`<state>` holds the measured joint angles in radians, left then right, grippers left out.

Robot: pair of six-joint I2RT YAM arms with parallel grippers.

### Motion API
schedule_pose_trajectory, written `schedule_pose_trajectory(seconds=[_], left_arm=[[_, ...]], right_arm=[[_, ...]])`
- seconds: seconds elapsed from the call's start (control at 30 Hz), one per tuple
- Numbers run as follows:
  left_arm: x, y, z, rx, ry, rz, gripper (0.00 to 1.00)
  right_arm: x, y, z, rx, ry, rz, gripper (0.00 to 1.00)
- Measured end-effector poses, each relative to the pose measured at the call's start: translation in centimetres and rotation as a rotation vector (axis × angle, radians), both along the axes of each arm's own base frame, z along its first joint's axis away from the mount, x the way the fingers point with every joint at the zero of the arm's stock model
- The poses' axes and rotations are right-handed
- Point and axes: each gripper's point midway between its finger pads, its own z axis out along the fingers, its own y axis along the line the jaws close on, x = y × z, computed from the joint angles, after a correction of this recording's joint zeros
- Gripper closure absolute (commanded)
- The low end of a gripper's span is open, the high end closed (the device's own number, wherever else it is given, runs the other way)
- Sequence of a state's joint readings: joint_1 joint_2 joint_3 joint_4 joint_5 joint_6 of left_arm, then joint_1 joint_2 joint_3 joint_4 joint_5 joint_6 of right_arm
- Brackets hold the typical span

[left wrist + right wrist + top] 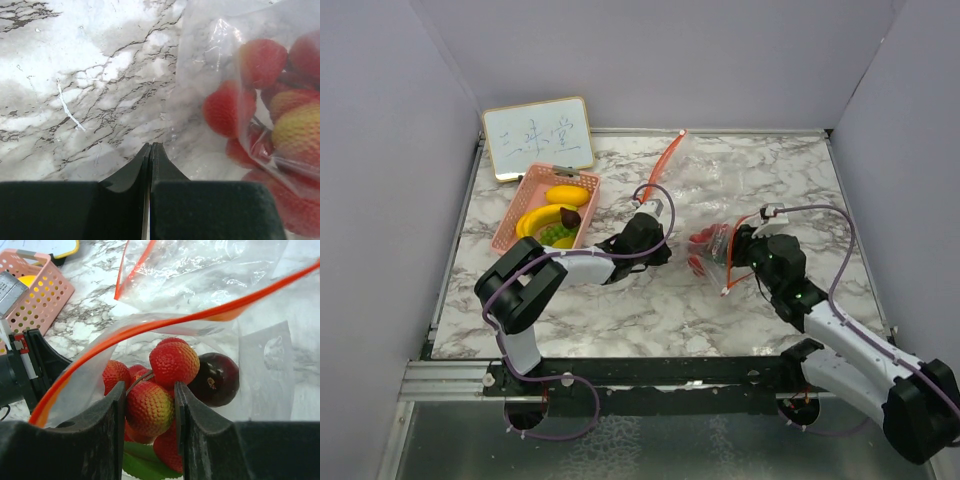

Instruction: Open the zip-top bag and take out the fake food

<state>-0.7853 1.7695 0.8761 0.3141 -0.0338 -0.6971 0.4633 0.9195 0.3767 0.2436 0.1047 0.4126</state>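
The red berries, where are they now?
The red berries sit inside the open zip-top bag, right of middle on the table in the top view, pinched by the right end effector beside a dark purple fruit.

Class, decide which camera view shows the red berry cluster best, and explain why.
Right wrist: the red berry cluster fills the centre, gripped by the right hand inside the zip-top bag. Left wrist shows it through plastic, cropped; top external, a small red patch.
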Motion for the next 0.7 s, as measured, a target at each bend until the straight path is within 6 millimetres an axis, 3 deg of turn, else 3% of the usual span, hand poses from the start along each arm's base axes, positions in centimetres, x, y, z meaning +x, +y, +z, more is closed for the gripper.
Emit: schedule_pose_trajectory(seconds=[0.3, 0.47, 0.5, 0.7], left_arm=[[1.4, -0.2, 0.3, -0.011, -0.009, 0.018, 1.00], [2.3, 0.4, 0.6, -0.048, 0.005, 0.033, 1.00], [2.5, 0.6, 0.7, -0.079, 0.014, 0.037, 0.96], [3.3, 3.1, -0.1, -0.195, 0.096, 0.104, 0.45]], right_arm=[[-1.6, -2.4, 2.6, -0.061, -0.033, -0.053, 0.99], [-2.0, -3.0, 1.7, -0.090, 0.013, -0.071, 0.99], [-2.0, -3.0, 1.6, -0.095, 0.021, -0.072, 0.99], [-1.7, -2.9, 1.2, -0.105, 0.044, -0.072, 0.99]])
